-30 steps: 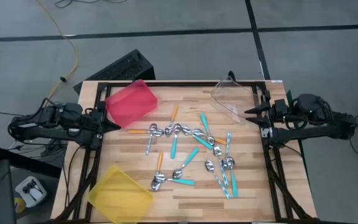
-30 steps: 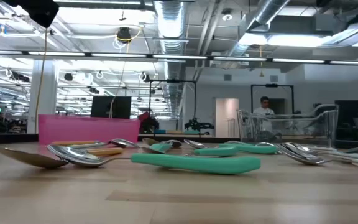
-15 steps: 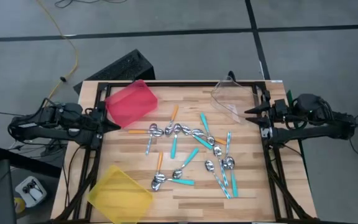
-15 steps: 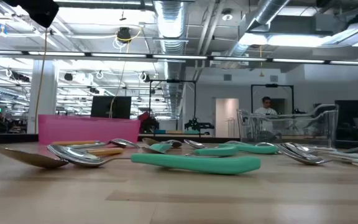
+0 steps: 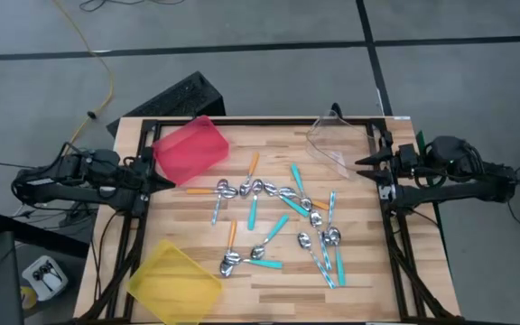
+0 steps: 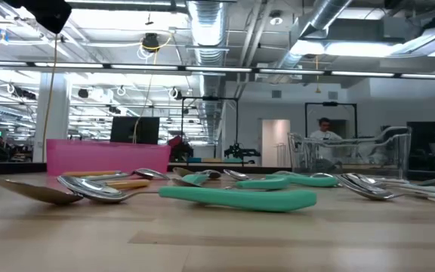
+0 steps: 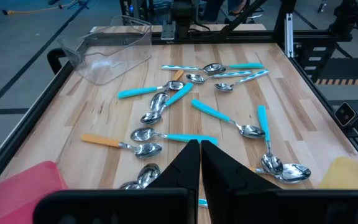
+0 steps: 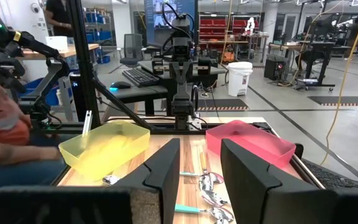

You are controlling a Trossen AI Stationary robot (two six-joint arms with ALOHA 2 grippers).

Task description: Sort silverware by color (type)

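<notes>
Several spoons with shiny bowls and teal, orange or light blue handles lie scattered flat on the middle of the wooden table; the left wrist view shows them spread out, the low view shows a teal handle close up. My left gripper waits at the table's left edge beside the red bin, fingers shut. My right gripper waits at the right edge near the clear bin, fingers open. Neither touches anything.
A red bin sits at the far left, a yellow bin at the near left corner, a clear bin at the far right. A black frame borders the table. A person sits beyond the table's near left side.
</notes>
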